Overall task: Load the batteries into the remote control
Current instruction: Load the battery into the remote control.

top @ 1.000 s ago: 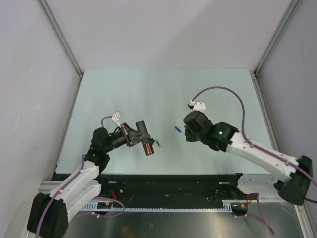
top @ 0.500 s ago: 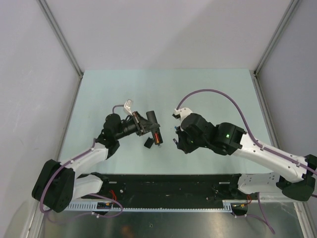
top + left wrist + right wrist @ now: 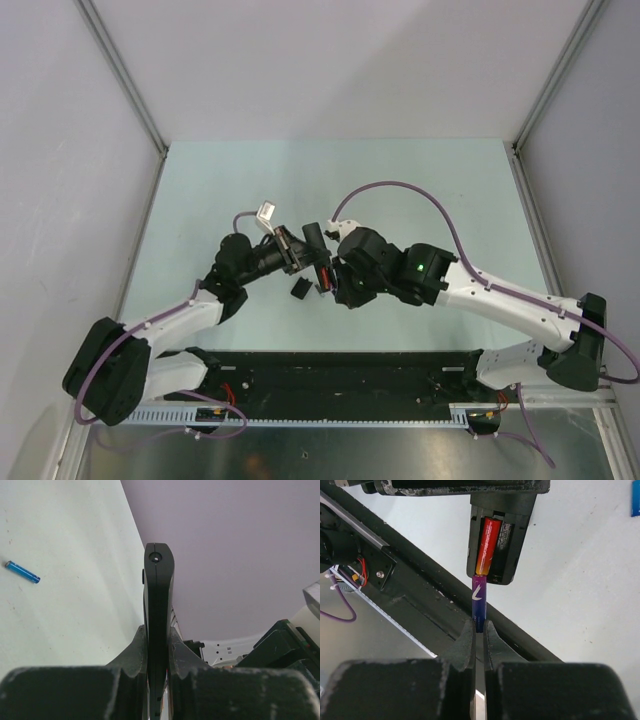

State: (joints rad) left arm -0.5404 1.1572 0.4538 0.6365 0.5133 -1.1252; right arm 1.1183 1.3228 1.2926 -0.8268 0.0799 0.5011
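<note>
My left gripper (image 3: pixel 297 256) is shut on the black remote control (image 3: pixel 313 243) and holds it above the mat. In the left wrist view the remote (image 3: pixel 158 590) stands edge-on between the fingers (image 3: pixel 134 652). In the right wrist view its open compartment (image 3: pixel 504 536) faces the camera, with a red-orange battery (image 3: pixel 487 542) in one slot. My right gripper (image 3: pixel 479 628) is shut on a bluish-purple battery (image 3: pixel 479 605), whose tip meets the compartment's near end below the red-orange one. In the top view my right gripper (image 3: pixel 328 283) is right beside the remote.
A small black back panel (image 3: pixel 299 290) lies on the mat under the grippers. A loose blue battery (image 3: pixel 22 572) lies on the mat, its end also at the right wrist view's edge (image 3: pixel 636 502). The black front rail (image 3: pixel 340 365) runs along the near edge.
Both arms have moved toward the middle and met. My right gripper has picked the purple battery off the mat and brought it to the remote's open compartment.
</note>
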